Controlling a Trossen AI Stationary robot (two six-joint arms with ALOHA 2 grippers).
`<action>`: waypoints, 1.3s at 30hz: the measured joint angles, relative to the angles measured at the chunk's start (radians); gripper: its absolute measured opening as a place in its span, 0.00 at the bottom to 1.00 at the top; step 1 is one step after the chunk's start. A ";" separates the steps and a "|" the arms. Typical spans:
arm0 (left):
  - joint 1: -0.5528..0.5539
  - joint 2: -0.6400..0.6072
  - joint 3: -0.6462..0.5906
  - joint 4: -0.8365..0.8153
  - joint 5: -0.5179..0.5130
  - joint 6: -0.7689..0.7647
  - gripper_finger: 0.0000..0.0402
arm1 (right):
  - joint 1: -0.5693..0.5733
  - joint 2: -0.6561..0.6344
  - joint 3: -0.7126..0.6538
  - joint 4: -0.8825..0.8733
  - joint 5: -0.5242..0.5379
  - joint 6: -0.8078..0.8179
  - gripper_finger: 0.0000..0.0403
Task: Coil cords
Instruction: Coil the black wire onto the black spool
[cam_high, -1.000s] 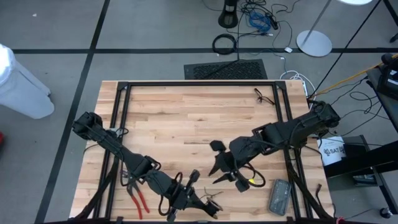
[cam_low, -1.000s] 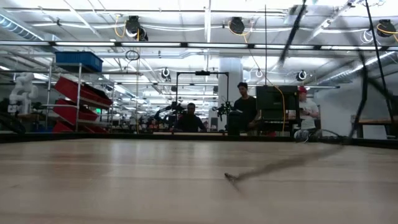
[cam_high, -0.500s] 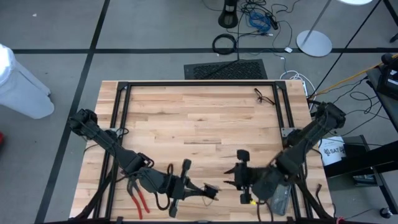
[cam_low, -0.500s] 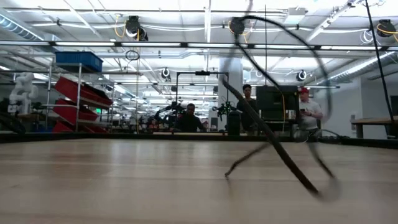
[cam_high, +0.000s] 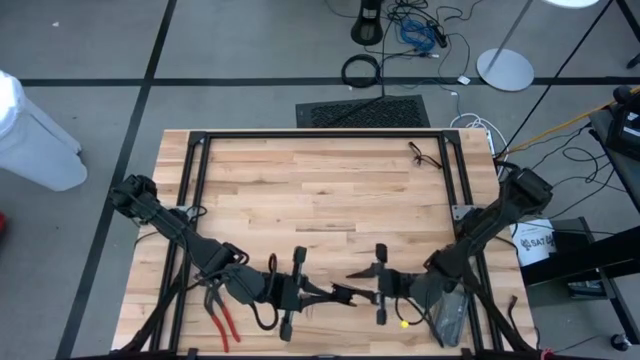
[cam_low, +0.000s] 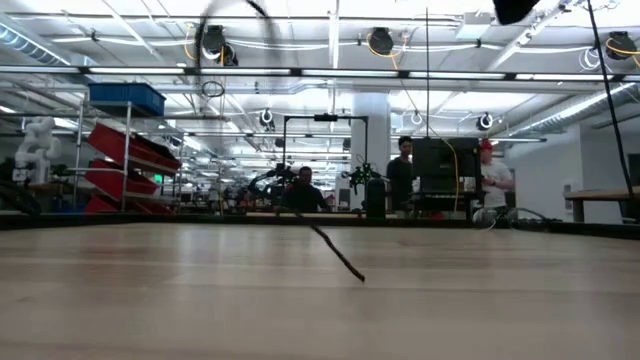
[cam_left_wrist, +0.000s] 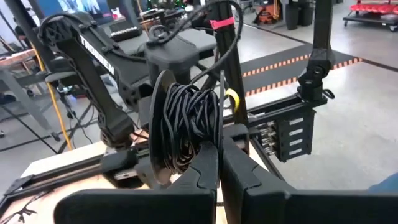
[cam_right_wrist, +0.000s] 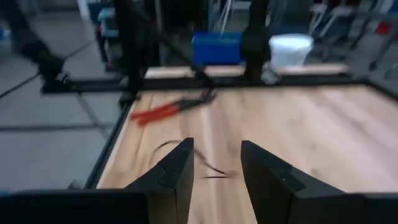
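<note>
From above, both arms reached toward each other along the near edge of the wooden table (cam_high: 320, 200). The left gripper (cam_high: 345, 296) pointed right, its fingers pressed together on a small dark bundle — the cord (cam_high: 343, 294) — just short of the right gripper (cam_high: 362, 271), whose fingers stood spread and held nothing. The two tools were close, tip to tip, but whether they touched could not be told. Red-handled pliers (cam_high: 222, 312) lay on the table by the left arm's forearm, and a grey flat case (cam_high: 449, 318) lay under the right arm near the table's right corner. A small tangle of thin dark wire (cam_high: 422, 155) sat apart at the far right of the tabletop.

At table level, only a thin dark strand (cam_low: 338, 253) slanted down to touch the wood at mid-table; people (cam_low: 402, 180) stood in the workshop far behind.

The left wrist camera showed the left gripper's fingers (cam_left_wrist: 205, 177) closed together, pinching the lower part of a wound coil of thin black cord (cam_left_wrist: 186, 127) on a dark round spool — the right arm stood right behind it.

The right wrist camera showed its two fingers (cam_right_wrist: 176, 171) parted over bare wood, a thin loose strand (cam_right_wrist: 205, 167) lying between them on the table, and the pliers (cam_right_wrist: 171, 108) farther off.
</note>
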 joint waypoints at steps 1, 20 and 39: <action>0.002 0.000 0.000 -0.001 0.000 0.000 0.01 | -0.010 0.013 -0.002 0.054 0.001 -0.031 0.29; -0.010 0.000 0.000 -0.012 0.000 -0.007 0.01 | -0.090 0.170 -0.002 0.360 -0.154 -0.171 0.43; -0.024 0.000 0.000 -0.011 -0.069 -0.007 0.01 | -0.026 0.019 -0.001 -0.020 -0.137 0.048 0.37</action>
